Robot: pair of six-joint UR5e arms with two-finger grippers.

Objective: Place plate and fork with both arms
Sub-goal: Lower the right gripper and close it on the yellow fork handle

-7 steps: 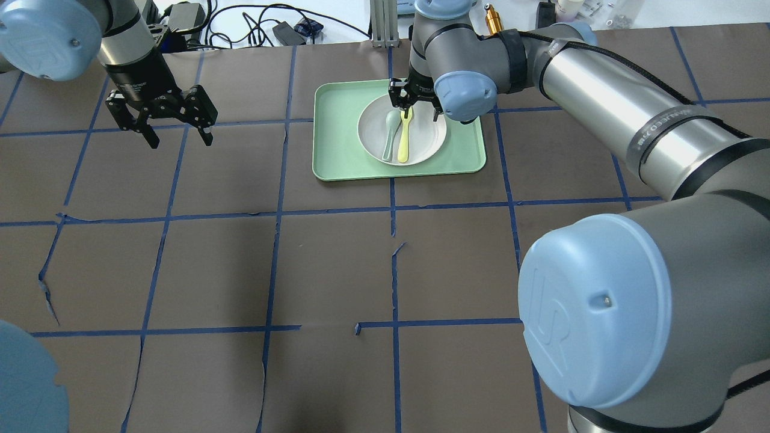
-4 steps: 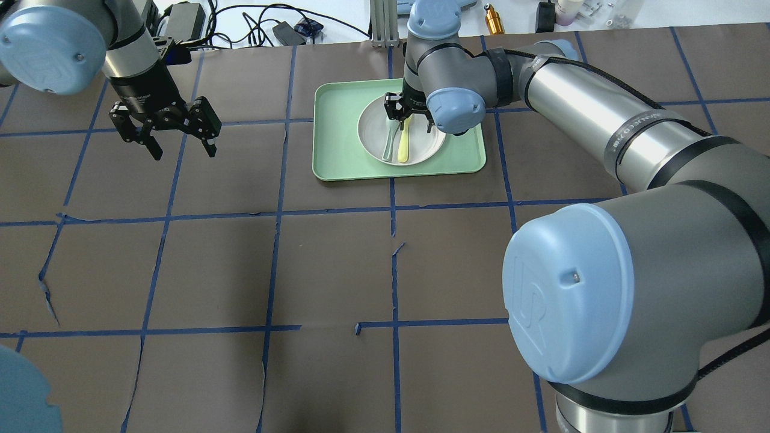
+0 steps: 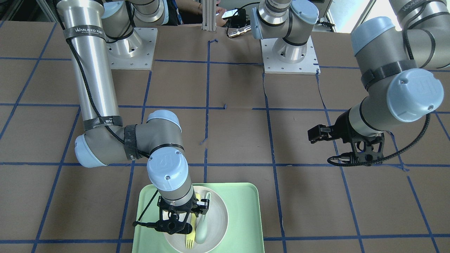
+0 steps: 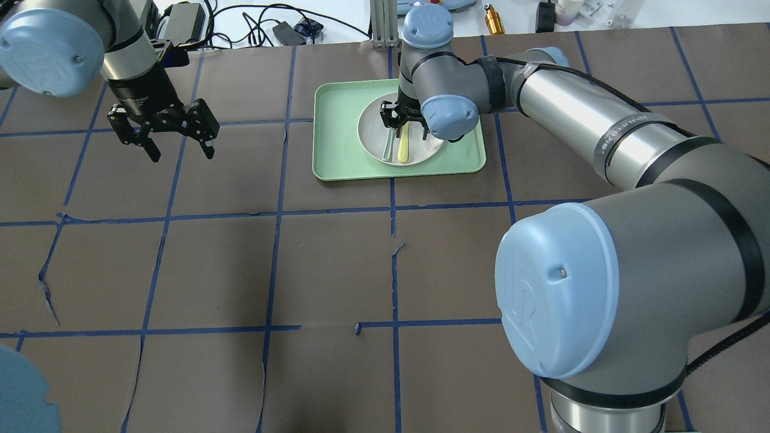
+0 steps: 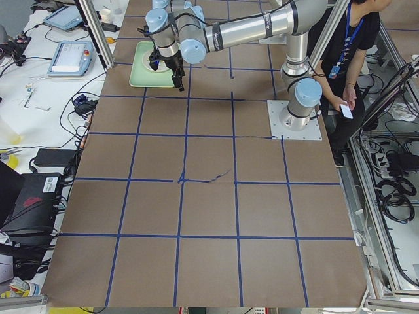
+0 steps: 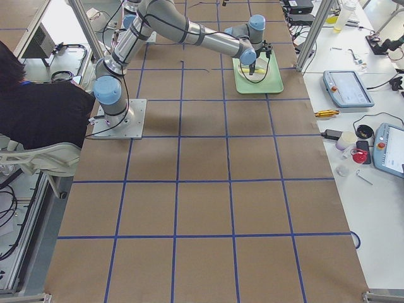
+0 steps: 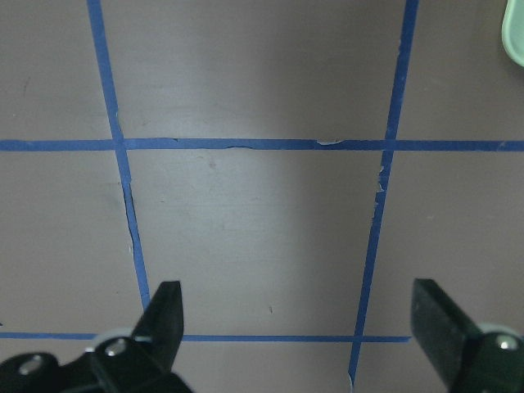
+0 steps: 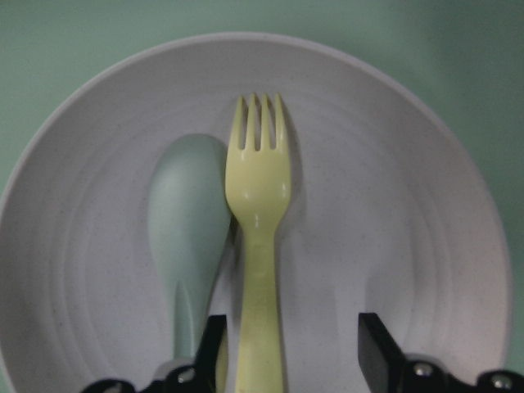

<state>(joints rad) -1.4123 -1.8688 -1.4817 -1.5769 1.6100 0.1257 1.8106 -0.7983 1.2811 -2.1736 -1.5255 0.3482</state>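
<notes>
**Take the fork handle alone**

The pale yellow plastic fork (image 8: 260,196) lies in the round off-white plate (image 8: 393,213) on the mint-green rectangular tray (image 4: 337,132), against a grey-green spoon (image 8: 187,213). The right gripper (image 8: 291,336) straddles its handle, fingers (image 8: 377,352) slightly apart. It should close squarely and keep the spoon out. The left gripper (image 7: 299,327) gapes wide over the brown bench (image 7: 262,221).

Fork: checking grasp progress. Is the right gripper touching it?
Cannot tell. Right wrist view: the right gripper straddles the fork handle; one finger clear, the other too close to judge.
</notes>
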